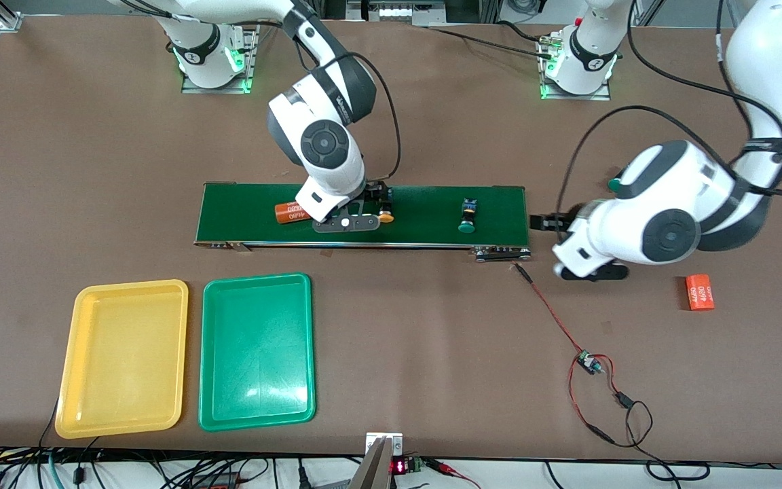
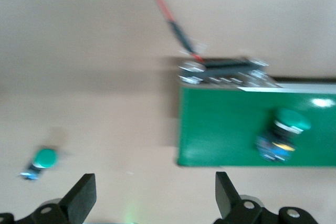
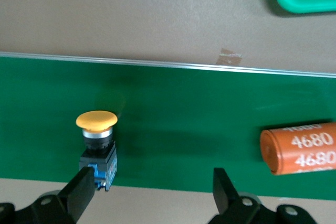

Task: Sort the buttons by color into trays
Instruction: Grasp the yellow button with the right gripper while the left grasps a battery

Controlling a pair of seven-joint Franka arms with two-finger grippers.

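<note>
Right gripper (image 1: 376, 204) low over the conveyor belt (image 1: 418, 234), fingers (image 3: 79, 192) spread wide, clamped on nothing. Left gripper (image 1: 544, 222) just off the belt's end toward the left arm's side, over bare table, likewise spread and empty; looks to be moving quickly.

Nearest the front camera: yellow tray (image 1: 129, 284) and green tray (image 1: 255, 278) side by side, both without buttons, so sorting judged not yet begun.

Farther up, on the belt: yellow button (image 3: 96, 120) lying on its side, close against one finger in the right wrist view rather than centred in the gap. Best to shift sideways until the black-and-blue body sits midway between the fingers, then drop and close on the body, not on the rounded cap, which would likely slip. Keep clear of the orange cylinder (image 3: 299, 148) lying beside it on the belt. Then carry to the yellow tray.

Also on the belt, toward the left arm's end: green button (image 1: 467, 216).

Farther again, on the table: a second green button (image 2: 42, 160).
</note>
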